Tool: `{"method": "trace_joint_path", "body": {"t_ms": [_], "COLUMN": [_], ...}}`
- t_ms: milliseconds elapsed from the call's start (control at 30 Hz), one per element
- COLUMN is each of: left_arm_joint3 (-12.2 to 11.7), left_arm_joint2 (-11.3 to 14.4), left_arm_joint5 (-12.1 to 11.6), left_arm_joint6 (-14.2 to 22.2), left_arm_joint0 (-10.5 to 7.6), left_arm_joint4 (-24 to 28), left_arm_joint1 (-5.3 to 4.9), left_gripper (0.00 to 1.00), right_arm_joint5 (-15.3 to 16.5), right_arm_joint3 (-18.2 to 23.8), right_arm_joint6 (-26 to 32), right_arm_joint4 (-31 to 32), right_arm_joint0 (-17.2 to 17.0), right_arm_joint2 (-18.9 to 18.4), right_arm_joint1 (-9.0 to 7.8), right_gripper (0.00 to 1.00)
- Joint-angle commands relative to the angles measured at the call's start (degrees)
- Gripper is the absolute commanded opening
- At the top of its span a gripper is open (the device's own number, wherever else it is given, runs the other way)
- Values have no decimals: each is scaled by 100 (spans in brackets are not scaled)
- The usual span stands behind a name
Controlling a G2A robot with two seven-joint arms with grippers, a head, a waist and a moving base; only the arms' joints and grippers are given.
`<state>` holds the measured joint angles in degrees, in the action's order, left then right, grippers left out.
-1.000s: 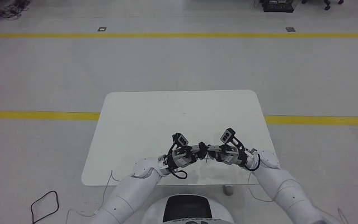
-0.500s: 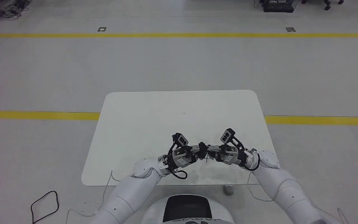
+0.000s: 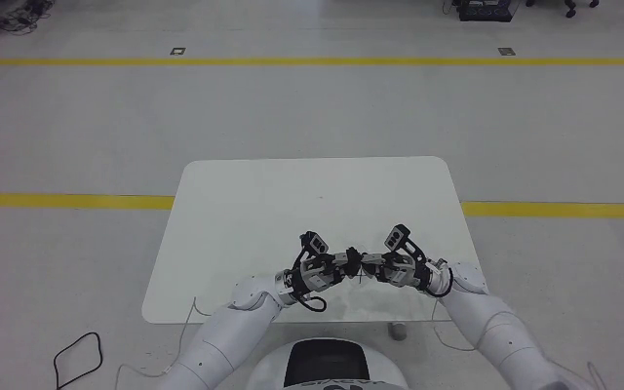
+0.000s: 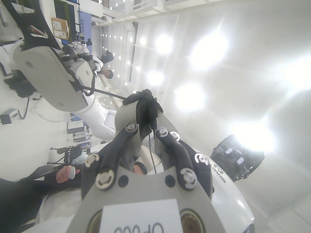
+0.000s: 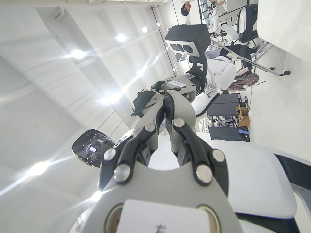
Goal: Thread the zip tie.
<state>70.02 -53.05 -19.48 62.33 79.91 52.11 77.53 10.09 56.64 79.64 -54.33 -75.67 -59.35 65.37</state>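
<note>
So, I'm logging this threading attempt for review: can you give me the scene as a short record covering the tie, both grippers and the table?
zip tie: thin black strap, spanning the gap between the two grippers
left gripper: shut on zip tie
right gripper: shut on the strap's other end
gripper positions: fingertips almost meeting, over the near part of the table
table: white, rounded corners
threading state: cannot tell whether the tail has entered the head

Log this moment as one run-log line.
left gripper: shut on zip tie | right gripper: shut on zip tie | tips facing, above table, near edge | threading: cannot tell
</note>
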Motion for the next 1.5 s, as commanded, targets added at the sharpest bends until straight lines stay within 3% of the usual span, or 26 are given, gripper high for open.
{"method": "trace_joint_path", "body": {"t_ms": [0,1300,1333,1367,1467], "left_arm_joint3": [0,0,0,0,0], "left_arm_joint2": [0,0,0,0,0], "left_arm_joint5": [0,0,0,0,0], "left_arm_joint6": [0,0,0,0,0], "left_arm_joint0": [0,0,0,0,0], "left_arm_joint4": [0,0,0,0,0], "left_arm_joint1": [0,0,0,0,0], "left_gripper": [0,0,0,0,0], "right_arm_joint5": [-7,-112,-133,-168,-168], "right_arm_joint3": [-4,-453,-460,-465,-465], "right_arm_joint6": [0,-231,-203,-178,-178], "right_arm_joint4": [7,290,231,169,169], "right_arm_joint0": [0,157,158,156,156], "right_arm_joint2": [-1,50,33,18,18], "right_arm_joint1": [2,103,106,109,109], "right_gripper": [0,0,14,100,100]}}
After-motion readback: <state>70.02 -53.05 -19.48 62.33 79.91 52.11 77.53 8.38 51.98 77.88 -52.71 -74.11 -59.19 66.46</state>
